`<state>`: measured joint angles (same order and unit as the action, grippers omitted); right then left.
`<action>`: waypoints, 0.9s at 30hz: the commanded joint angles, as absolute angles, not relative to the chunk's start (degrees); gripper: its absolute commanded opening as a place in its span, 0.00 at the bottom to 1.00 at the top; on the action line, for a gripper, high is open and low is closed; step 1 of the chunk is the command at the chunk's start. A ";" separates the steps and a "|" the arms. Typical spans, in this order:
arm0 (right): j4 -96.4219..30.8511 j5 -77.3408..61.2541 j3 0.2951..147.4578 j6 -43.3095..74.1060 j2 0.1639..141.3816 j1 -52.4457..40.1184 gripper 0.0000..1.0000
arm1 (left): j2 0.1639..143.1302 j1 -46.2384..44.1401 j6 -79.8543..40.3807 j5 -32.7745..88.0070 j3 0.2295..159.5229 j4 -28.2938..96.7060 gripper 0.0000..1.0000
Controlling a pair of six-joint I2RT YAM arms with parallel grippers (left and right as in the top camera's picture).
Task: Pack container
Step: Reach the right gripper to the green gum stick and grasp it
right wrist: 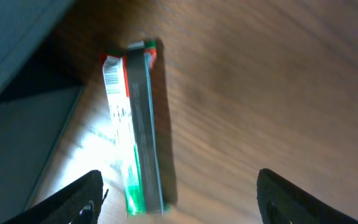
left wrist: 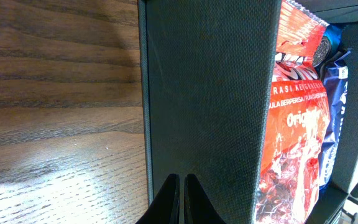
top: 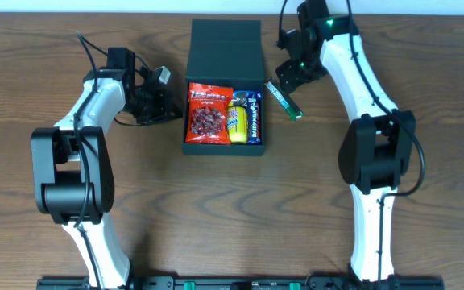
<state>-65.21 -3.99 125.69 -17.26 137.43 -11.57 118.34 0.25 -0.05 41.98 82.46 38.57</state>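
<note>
The dark teal-black container stands open at the table's middle back, its lid flap raised behind it. It holds a red snack packet, a yellow packet and a blue chocolate bar. My left gripper is shut and empty, its tips against the container's left outer wall. My right gripper is open above a green, red and white packet that lies on the table just right of the container.
Bare wooden table lies on all sides of the container. The arm bases stand at the front left and front right. The left wrist view shows the red packet and the blue bar past the container wall.
</note>
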 commanded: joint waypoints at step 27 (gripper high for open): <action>-48.97 -6.02 118.15 -18.68 141.69 -16.53 0.68 | 118.76 0.08 -0.47 41.78 82.08 39.46 0.06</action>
<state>-49.69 -5.39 118.37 -19.11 140.62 -15.33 118.34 0.25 -0.21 41.67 82.46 39.16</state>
